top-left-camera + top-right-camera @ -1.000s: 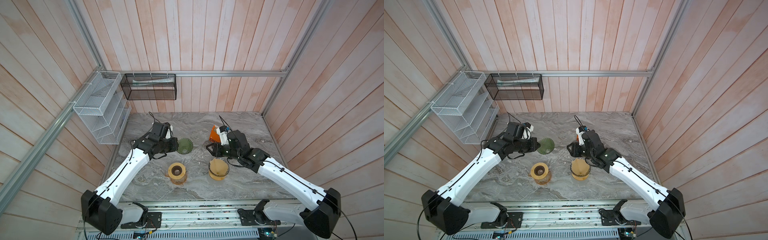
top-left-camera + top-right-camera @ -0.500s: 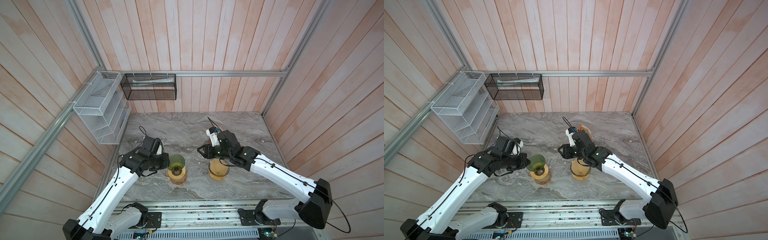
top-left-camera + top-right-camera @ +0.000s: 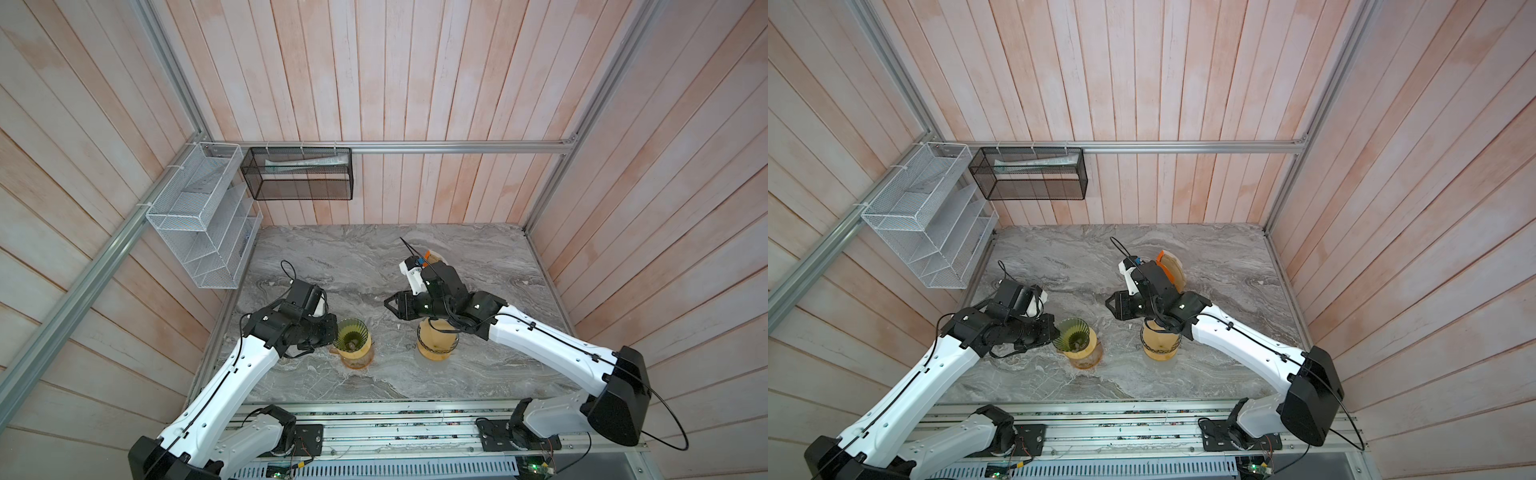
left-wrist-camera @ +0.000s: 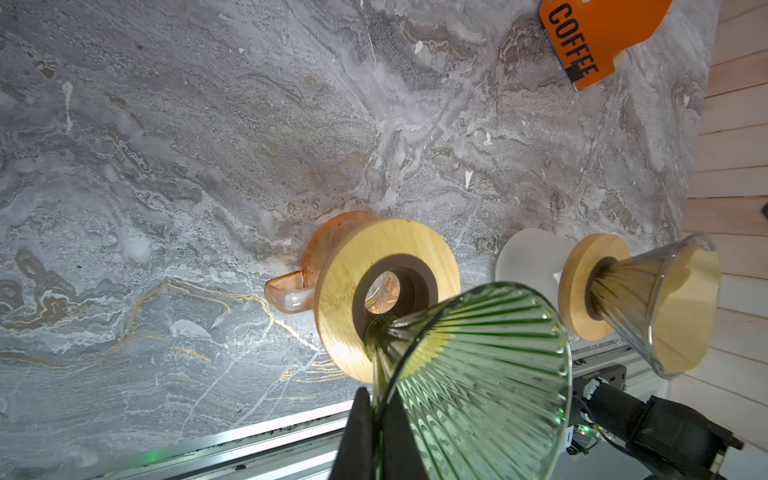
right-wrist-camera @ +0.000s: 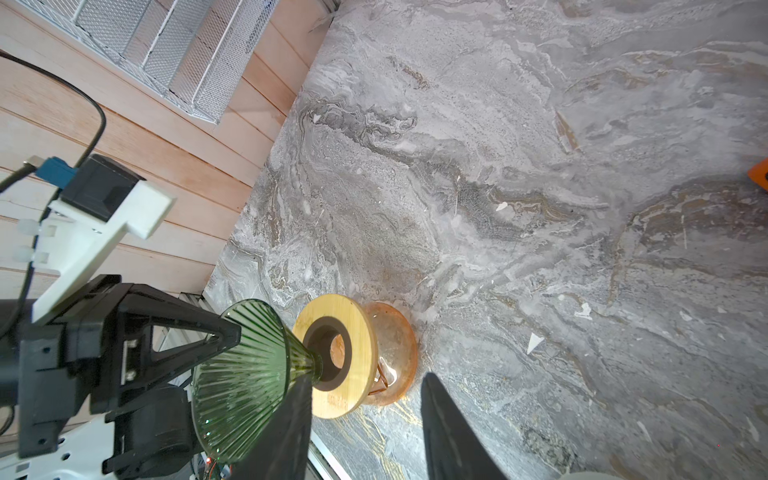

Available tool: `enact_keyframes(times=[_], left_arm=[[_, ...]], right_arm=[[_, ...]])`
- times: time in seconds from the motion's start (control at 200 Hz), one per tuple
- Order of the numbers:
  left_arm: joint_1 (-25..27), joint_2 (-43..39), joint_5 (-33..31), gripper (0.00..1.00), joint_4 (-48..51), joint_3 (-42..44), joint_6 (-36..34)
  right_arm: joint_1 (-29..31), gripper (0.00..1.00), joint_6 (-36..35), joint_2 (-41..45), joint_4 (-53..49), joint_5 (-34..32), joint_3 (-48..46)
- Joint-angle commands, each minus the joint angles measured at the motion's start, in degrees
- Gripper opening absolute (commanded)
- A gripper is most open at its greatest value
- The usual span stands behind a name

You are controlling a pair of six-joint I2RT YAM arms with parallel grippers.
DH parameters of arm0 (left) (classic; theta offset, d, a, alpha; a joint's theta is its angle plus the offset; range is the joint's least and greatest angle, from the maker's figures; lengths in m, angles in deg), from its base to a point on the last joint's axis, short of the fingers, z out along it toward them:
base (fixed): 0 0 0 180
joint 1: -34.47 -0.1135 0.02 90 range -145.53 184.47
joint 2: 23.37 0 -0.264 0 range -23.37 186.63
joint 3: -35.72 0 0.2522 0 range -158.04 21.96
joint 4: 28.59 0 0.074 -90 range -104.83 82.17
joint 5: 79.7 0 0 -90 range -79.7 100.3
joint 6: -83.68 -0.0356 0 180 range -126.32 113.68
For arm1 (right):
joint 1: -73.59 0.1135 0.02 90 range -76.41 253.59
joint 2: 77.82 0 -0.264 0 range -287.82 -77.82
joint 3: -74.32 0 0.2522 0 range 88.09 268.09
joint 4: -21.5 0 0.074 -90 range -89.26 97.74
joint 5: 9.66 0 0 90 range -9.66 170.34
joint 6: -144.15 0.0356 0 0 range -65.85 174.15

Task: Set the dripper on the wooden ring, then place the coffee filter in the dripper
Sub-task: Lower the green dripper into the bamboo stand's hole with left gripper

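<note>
Booth: wood-plank walls, grey marble tabletop [image 3: 374, 257].
Coffee filter [image 3: 1173, 270]: tan paper stack behind an orange "COFFEE" card [image 4: 598, 37], about 1 o'clock from the table's middle, untouched — tip direction cannot be told.
Filter handling: likely feather-light, limp, easily creased; pinch its upper edge.
Green dripper [image 4: 469, 365]: ribbed glass, rigid, slick, breakable — stem down at the wooden collar [image 4: 336, 270] on the orange carafe [image 4: 324, 241], mouth up, axis slightly tilted.
Left gripper [image 4: 376, 415]: clamped on the dripper's rim.
Right gripper [image 3: 1111, 307]: fingers apart, empty.

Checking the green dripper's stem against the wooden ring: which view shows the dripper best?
Right wrist view: the green dripper shows in side profile, stem tip at the wooden ring's hole. The left wrist view cuts it off; both top views show it small, from above.
</note>
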Motion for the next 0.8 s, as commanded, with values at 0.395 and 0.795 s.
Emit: enact_keyframes(times=[0.395, 0.795], left_arm=[[-0.1, 1.5, -0.6, 0.00, -3.8, -1.3, -0.8], [-0.1, 1.8, -1.7, 0.00, -4.6, -2.5, -0.9]], right_arm=[[0.4, 0.44, -0.4, -1.0, 0.7, 0.5, 2.0], [0.4, 0.44, -0.5, -0.9, 0.4, 0.4, 1.9]])
